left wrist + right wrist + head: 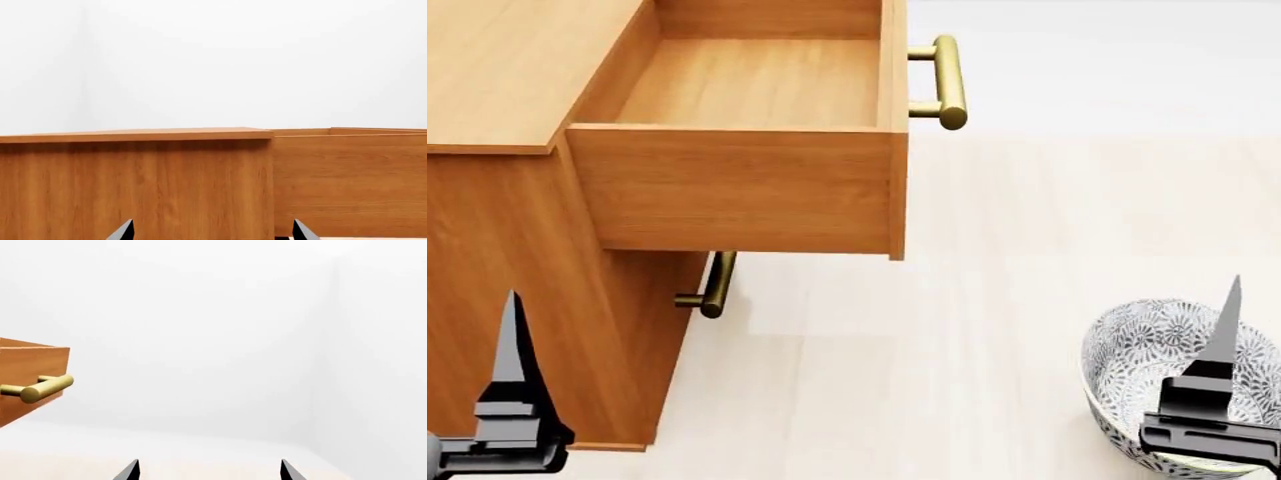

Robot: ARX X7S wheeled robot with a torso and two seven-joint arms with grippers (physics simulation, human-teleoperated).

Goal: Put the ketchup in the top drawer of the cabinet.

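The cabinet (507, 70) fills the left of the head view. Its top drawer (747, 190) is pulled out and shows an empty inside, with its brass handle (950, 82) on the front. The ketchup is out of view in all frames. My left gripper (514, 330) hangs low in front of the cabinet's side, open and empty; in the left wrist view its tips (212, 231) face the cabinet wall (133, 180) and the drawer's side (347, 180). My right gripper (1228, 320) is open and empty above a bowl; its wrist view (209, 471) shows the drawer handle (40, 387).
A blue-and-white patterned bowl (1134, 350) stands on the pale surface at the lower right, partly behind my right gripper. The lower drawer is shut; its brass handle (714, 285) shows under the open drawer. White walls stand behind.
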